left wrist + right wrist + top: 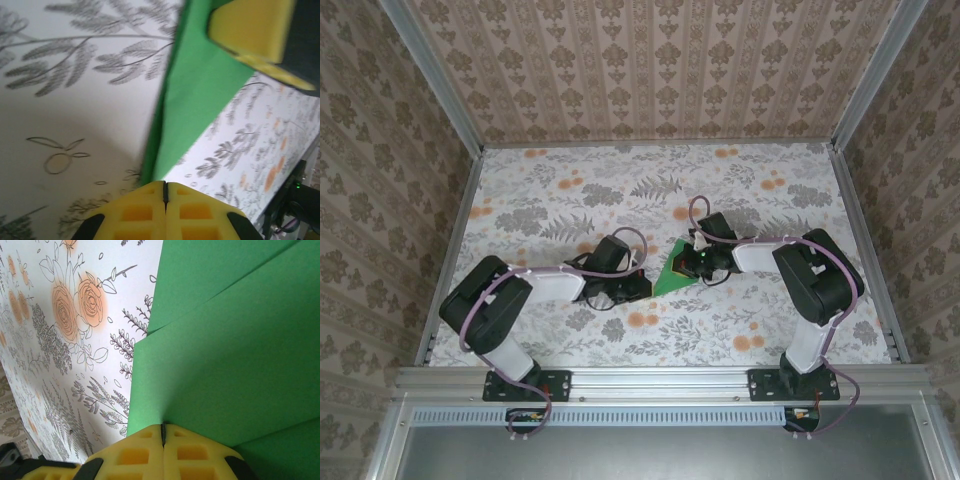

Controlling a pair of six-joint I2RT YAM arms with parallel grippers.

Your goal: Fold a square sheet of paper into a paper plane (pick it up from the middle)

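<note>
**Top external view.** The sheet of paper (674, 272), already partly folded into a triangular shape, sits near the middle of the table (570, 190), directly between the two arms. The left gripper (642, 284) meets its lower-left corner. The right gripper (692, 262) meets its upper-right side. Neither arm is nearer, since both are at the paper. Jaw state cannot be resolved in this view.

**Left wrist view.** The left gripper (165, 192) has its jaws pressed together with no gap at the seam. The narrow end of the sheet of paper (200, 95) runs into the fingertips and appears to be pinched there (the exact point of entry is blurred). From this gripper the paper's long axis leads forward and to the right, ending under one of the right gripper's pads (250, 25).

**Right wrist view.** The right gripper (163, 435) is likewise pressed together, pressing down on the face of the sheet of paper (230, 365). Overlapping layers with straight fold edges extend ahead of it.

**Judgement.** The next fold depends on the axis held between the two grippers. If either arm moves on its own, the paper is likely to skew or tear
</note>
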